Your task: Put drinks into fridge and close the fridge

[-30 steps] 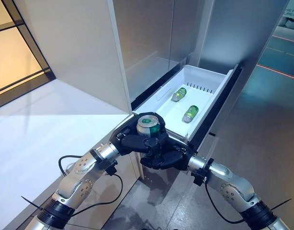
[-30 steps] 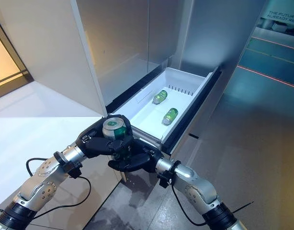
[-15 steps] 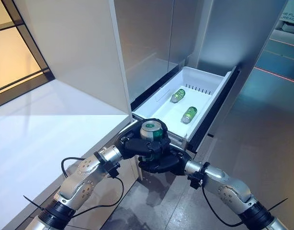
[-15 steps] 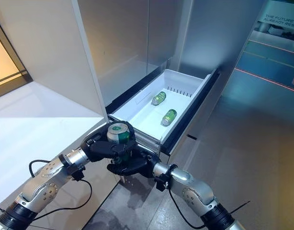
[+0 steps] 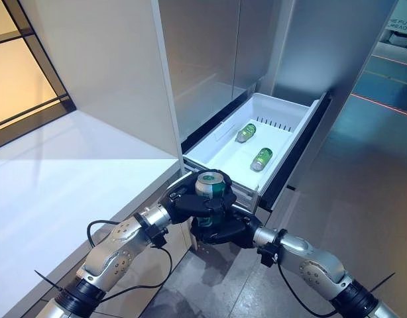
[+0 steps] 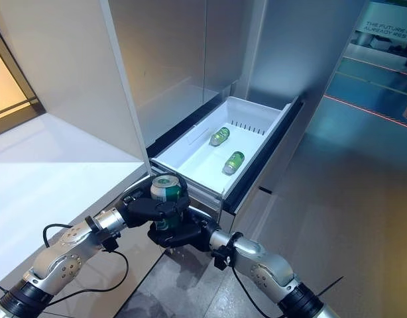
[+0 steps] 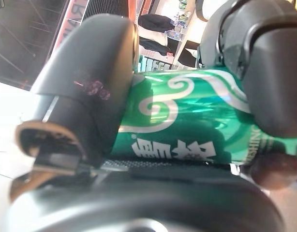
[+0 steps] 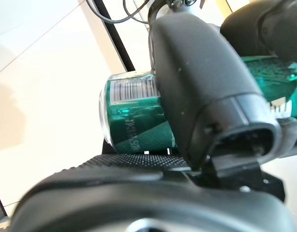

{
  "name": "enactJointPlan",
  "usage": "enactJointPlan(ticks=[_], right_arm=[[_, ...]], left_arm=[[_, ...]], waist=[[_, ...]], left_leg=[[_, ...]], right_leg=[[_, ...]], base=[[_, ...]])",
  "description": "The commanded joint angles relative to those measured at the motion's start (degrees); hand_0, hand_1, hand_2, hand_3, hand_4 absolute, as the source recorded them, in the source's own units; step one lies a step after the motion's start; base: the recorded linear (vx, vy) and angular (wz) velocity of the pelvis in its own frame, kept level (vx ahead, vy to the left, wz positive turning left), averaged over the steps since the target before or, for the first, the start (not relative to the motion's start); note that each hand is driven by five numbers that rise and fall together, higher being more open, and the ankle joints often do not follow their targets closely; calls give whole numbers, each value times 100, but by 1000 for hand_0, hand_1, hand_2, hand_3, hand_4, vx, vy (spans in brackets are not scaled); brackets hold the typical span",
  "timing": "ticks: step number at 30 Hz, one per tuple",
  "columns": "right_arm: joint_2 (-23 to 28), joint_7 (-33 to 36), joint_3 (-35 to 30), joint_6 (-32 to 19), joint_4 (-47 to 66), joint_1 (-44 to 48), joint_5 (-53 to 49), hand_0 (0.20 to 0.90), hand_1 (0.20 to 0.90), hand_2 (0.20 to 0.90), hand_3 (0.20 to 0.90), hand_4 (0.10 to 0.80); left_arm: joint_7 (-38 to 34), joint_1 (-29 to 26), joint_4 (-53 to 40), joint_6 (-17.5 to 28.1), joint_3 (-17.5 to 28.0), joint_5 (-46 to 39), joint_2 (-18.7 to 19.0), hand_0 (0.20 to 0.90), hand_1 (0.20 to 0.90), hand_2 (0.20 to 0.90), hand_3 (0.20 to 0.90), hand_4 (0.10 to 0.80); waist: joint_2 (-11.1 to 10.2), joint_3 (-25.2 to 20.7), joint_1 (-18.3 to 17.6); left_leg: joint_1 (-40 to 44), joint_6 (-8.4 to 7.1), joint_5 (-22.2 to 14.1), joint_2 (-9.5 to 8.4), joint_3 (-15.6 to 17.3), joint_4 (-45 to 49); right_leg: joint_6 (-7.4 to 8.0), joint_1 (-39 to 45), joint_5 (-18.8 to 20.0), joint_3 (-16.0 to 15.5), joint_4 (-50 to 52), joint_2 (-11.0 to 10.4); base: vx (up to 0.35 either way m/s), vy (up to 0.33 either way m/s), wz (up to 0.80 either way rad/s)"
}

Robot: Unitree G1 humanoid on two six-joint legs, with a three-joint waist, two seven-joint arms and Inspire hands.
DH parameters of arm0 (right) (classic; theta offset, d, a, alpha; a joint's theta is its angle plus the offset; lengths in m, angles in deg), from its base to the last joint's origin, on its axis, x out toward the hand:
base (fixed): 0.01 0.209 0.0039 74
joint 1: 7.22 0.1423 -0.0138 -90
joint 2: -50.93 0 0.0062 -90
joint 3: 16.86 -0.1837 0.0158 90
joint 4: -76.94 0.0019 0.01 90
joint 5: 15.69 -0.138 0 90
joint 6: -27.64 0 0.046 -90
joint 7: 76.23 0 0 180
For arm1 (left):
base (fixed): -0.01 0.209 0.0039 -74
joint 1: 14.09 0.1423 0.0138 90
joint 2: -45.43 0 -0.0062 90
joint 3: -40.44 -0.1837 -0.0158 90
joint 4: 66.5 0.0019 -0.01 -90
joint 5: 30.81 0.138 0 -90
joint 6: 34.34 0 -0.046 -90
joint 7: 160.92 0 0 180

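A green can [image 5: 209,186] stands upright between my two hands, just before the front edge of the open white fridge drawer [image 5: 225,145]. My left hand [image 5: 187,201] curls round its upper part, and my right hand [image 5: 220,231] curls round its lower part. In the left wrist view the can [image 7: 187,121] lies between the thumb and fingers. In the right wrist view the can [image 8: 134,116] sits behind the thumb. Green cans [image 5: 246,132] [image 5: 262,158] lie on their sides in the drawer.
The tall steel fridge [image 5: 210,59] rises behind the drawer. A white cabinet panel [image 5: 97,73] stands at the left over a white counter [image 5: 51,179]. Grey floor [image 5: 349,192] lies to the right of the drawer.
The camera view has barely shifted. Both hands have drawn slightly back and down with the can, and the right hand has come further under it.
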Motion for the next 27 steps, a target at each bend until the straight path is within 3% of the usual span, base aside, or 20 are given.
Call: enactJointPlan(ticks=[1, 10, 27], right_arm=[[-1558, -203, 632, -534, 938, 1163, -1173, 300, 300, 300, 200, 100], [-1144, -159, 168, -397, 1144, 1254, -996, 300, 300, 300, 200, 100], [-1192, -338, 214, -285, 1153, 1318, -752, 300, 300, 300, 200, 100]], left_arm=[[362, -1536, -952, 1250, -500, 31, -1209, 300, 300, 300, 200, 100], [200, -1342, -875, 1458, -236, 134, -1066, 300, 300, 300, 200, 100], [51, -1256, -686, 1568, -268, 365, -1191, 300, 300, 300, 200, 100]], waist=[[-21, -297, -90], [-43, -312, -105], [-36, -315, -91]], left_leg=[[159, 89, -415, -199, -170, 71], [160, 88, -414, -189, -173, 60], [186, 69, -412, -177, -175, 59]], right_leg=[[110, -123, -175, 15, 249, 161], [111, -132, -162, 3, 245, 164], [108, -101, -175, -35, 246, 161]], base=[[0, 0, 0], [0, 0, 0], [0, 0, 0]])
